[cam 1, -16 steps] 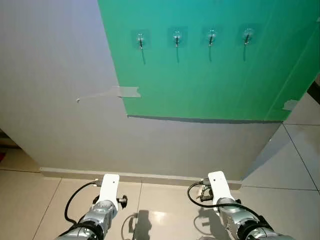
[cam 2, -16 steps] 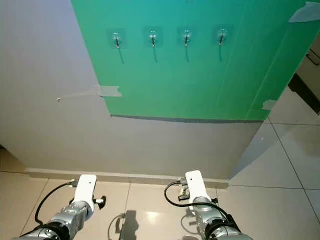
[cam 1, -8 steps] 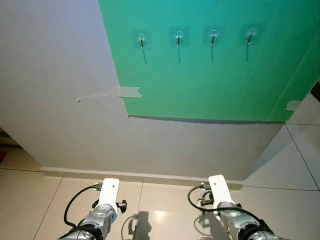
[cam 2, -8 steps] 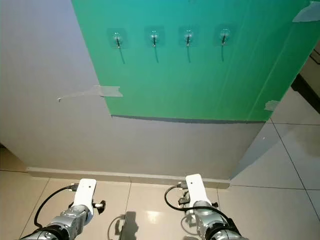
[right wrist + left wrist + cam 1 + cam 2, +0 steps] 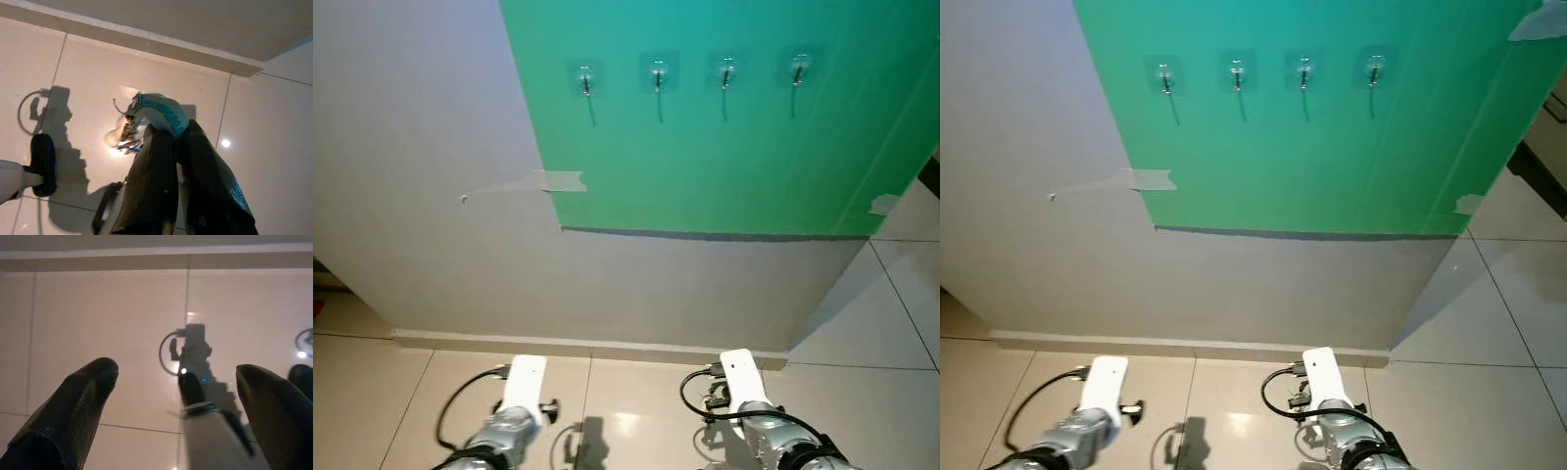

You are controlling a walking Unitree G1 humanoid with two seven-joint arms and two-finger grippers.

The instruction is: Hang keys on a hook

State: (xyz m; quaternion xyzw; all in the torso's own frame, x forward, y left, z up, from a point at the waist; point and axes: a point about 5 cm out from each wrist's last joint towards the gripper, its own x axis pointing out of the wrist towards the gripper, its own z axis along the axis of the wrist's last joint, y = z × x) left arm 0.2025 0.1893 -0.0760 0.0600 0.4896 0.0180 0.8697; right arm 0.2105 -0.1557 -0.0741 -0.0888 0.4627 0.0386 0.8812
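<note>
Both arms sit a bit lower than before; left gripper (image 5: 176, 377) hangs wide open over the floor (image 5: 98, 308), right gripper (image 5: 171, 142) clamped on the keys (image 5: 146, 117), well below the hooks (image 5: 658, 74)

Keys (image 5: 128, 135) partly hidden behind the right gripper (image 5: 176, 142); both arms cut off at the frame's bottom edge
</note>
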